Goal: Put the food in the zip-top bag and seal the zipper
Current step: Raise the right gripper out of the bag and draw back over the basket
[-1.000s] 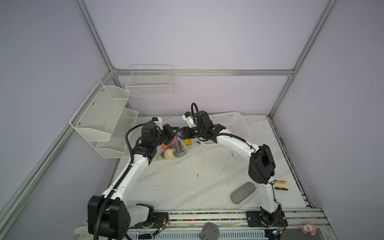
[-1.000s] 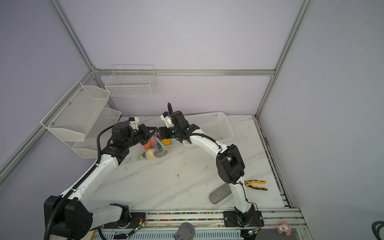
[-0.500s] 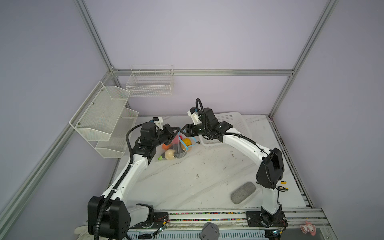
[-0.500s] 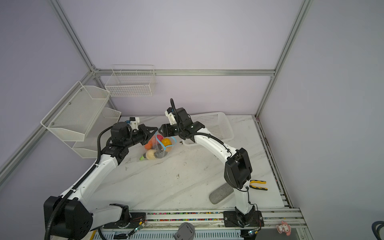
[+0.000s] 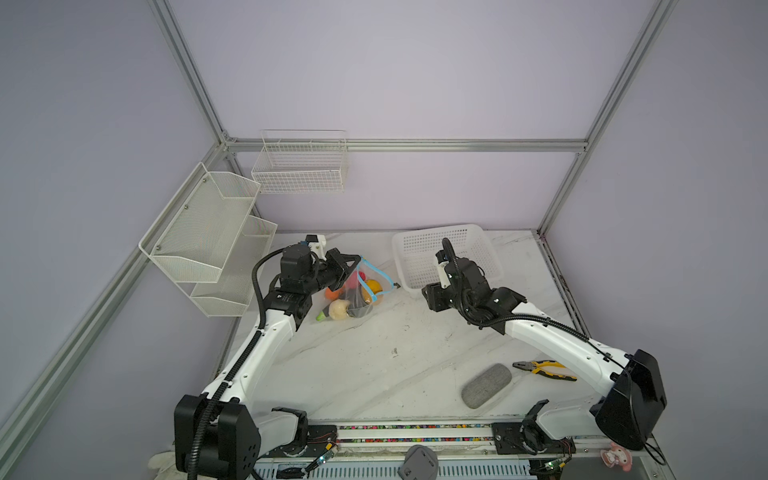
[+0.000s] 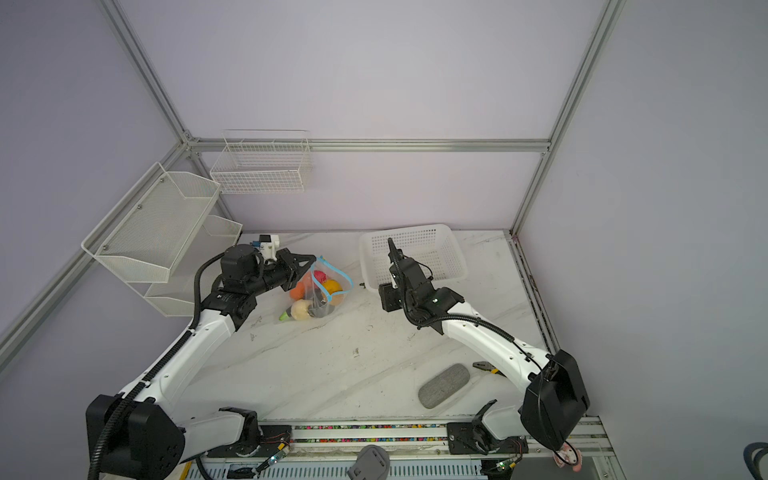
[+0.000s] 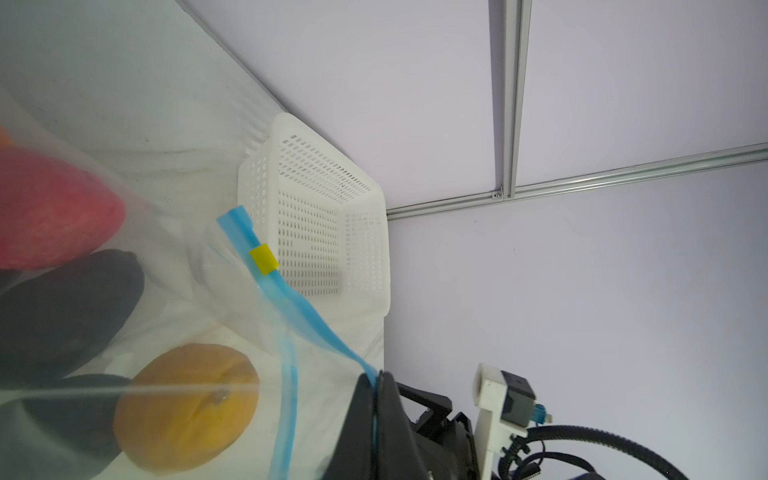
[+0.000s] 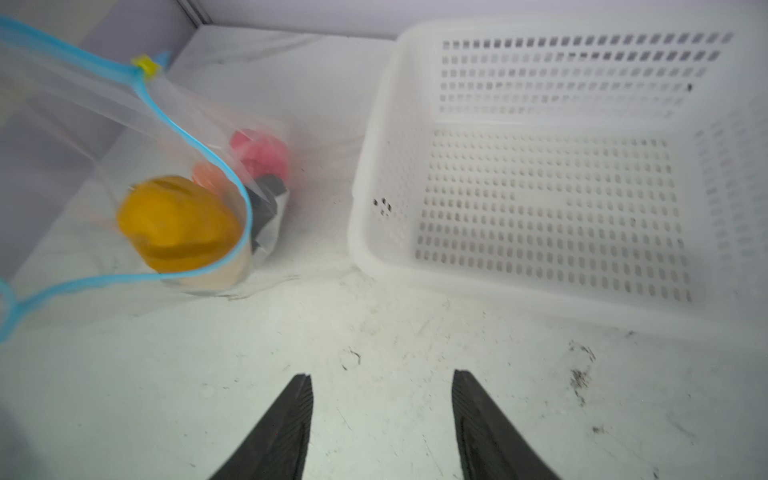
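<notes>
The zipper (image 7: 300, 304) of the zip-top bag (image 8: 83, 108) (food (image 7: 187, 407) inside) is clenched in the left hand (image 7: 374, 382); the right hand (image 8: 381, 374) is held released nearby.

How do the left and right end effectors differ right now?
The left end effector is shut on the blue strip of the zipper, while the right end effector is open and holds nothing. The left one holds the edge of the zip-top bag raised. The right one hangs over bare tabletop between the bag and the white perforated basket, touching neither. Both have black fingers.
</notes>
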